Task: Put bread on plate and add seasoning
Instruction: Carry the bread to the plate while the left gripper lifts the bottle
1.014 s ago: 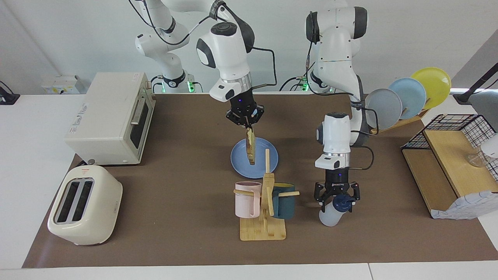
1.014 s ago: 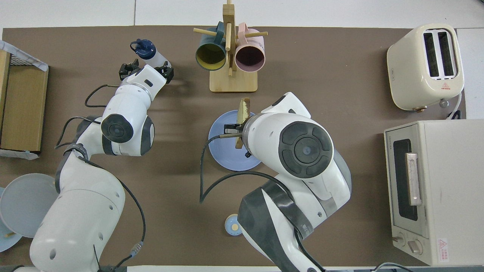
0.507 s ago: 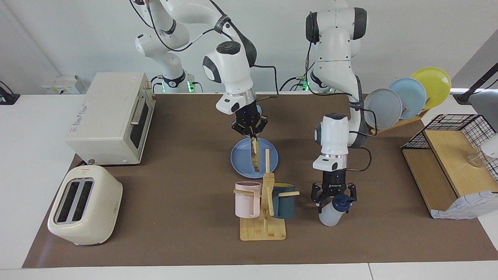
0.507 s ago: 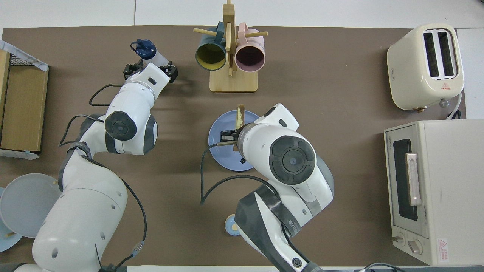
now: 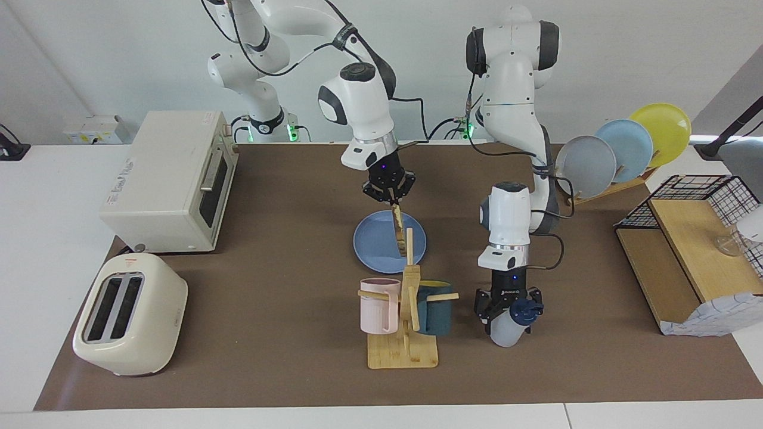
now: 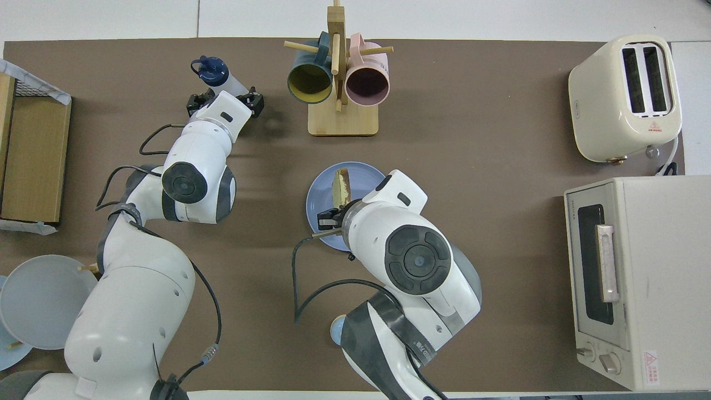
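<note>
At the centre of the facing view the right gripper (image 5: 390, 196) pinches the top edge of the bread (image 5: 397, 230), which hangs on edge, tilted, over the plate (image 5: 372, 243); its lower edge looks to meet the plate, though contact is hard to confirm. In the overhead view the bread (image 6: 340, 186) shows as a narrow strip running up the frame. Lower right of centre in the facing view, the left gripper (image 5: 506, 304) is down around the seasoning (image 5: 509, 323), fingers either side of its neck; whether they clamp it I cannot tell. The bottle leans, its navy cap toward the frame's right, beside the mug rack (image 5: 405, 325).
</note>
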Robot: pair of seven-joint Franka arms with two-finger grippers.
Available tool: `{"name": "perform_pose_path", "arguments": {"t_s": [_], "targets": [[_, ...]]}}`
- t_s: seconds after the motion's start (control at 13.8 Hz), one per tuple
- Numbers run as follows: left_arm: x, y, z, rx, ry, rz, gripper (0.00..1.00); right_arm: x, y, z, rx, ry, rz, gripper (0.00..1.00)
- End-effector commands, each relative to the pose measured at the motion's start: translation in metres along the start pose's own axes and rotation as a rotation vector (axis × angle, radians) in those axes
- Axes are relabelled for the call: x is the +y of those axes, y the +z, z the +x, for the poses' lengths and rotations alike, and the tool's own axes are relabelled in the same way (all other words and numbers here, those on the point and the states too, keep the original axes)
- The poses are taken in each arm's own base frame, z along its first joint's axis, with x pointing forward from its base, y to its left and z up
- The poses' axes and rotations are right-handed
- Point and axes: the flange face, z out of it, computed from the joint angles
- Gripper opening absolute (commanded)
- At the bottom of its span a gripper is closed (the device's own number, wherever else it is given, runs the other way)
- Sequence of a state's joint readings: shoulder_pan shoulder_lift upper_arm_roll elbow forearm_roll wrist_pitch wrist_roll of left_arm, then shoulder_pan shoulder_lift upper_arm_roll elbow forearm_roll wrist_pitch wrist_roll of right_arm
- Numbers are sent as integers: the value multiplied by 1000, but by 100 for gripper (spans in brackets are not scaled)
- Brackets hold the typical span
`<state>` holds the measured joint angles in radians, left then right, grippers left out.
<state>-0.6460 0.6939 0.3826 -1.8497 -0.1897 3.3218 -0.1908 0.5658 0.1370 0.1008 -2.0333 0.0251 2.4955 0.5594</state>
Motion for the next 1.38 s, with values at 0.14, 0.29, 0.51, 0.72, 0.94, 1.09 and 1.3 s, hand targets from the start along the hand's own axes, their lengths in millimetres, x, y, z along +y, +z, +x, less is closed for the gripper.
{"name": "perform_pose_path", "arguments": {"t_s": [0.14,0.29,0.51,0.72,0.94,1.09,1.3], "targets": [[1,2,3,41,-36,-7,100,26,6,-26,-21,3,-15,0],[0,2,2,40,-22,-5,99,37,9,-25,17,24,1,0],[2,3,1,30,-10,-5,43,53,11,-19,15,56,-11,10],[0,2,3,28,6,-3,0,54,8,-16,17,63,-11,100],[-6,-4,14,14,31,2,0,44,-9,6,9,71,-15,100],[-7,-24,36,-18,2,-7,0,50,-46,42,-15,99,-47,100],[-19,-78,74,-133,158,-47,0,65,-86,71,-54,127,-84,100]]}}
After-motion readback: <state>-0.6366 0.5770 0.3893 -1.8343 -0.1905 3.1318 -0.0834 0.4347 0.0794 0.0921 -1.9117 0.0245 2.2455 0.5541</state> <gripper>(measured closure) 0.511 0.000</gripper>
